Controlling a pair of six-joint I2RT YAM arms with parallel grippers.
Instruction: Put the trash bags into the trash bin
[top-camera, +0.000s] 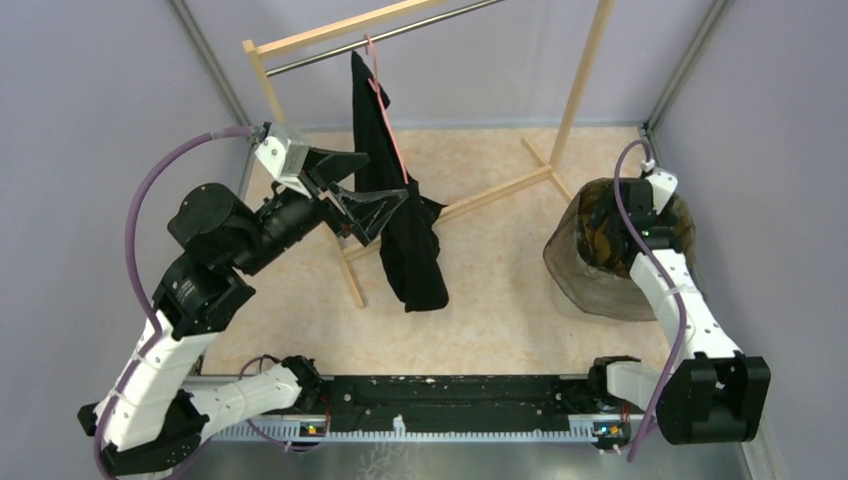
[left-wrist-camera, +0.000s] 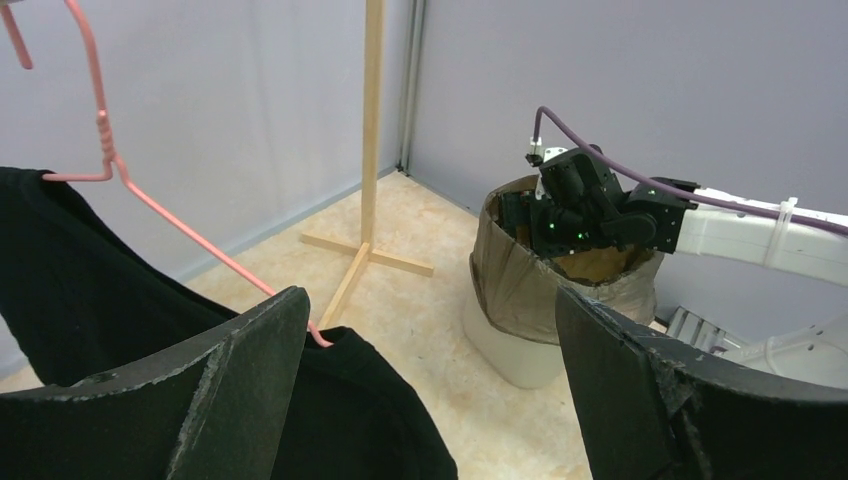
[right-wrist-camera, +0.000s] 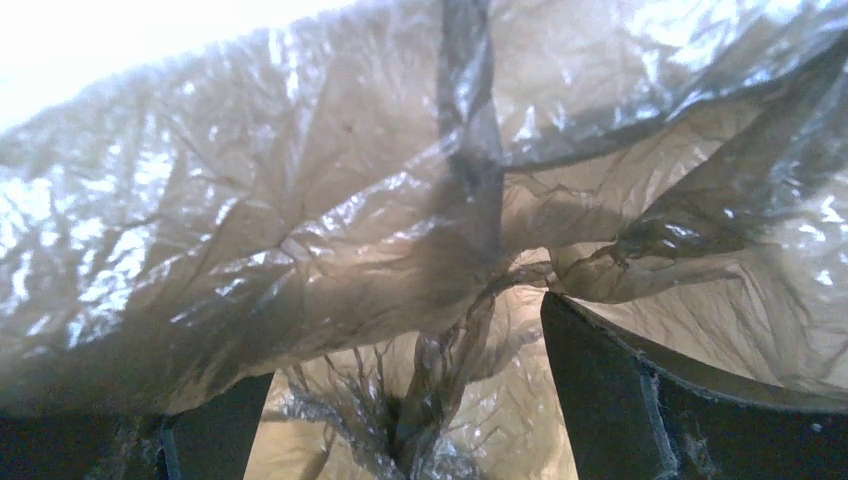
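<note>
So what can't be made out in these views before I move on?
Inside of the bin: top and left wrist views, covered by the bag and the right arm.
Everything but bag film: right wrist view, the film fills the frame.
Whether the right gripper touches film: right wrist view, fingers apart, film bunched between, contact unclear.
Number of bags: layers overlap in every view.

Trash bin (left-wrist-camera: 505, 355): rim and upper walls are covered by the trash bag (left-wrist-camera: 515, 275).
Right gripper (right-wrist-camera: 410, 400): fingers (right-wrist-camera: 640, 410) are cut off by the wrist view's lower edge and are hidden inside the bin from above.
Clothes rack (top-camera: 585, 70): the right top is cropped.
</note>
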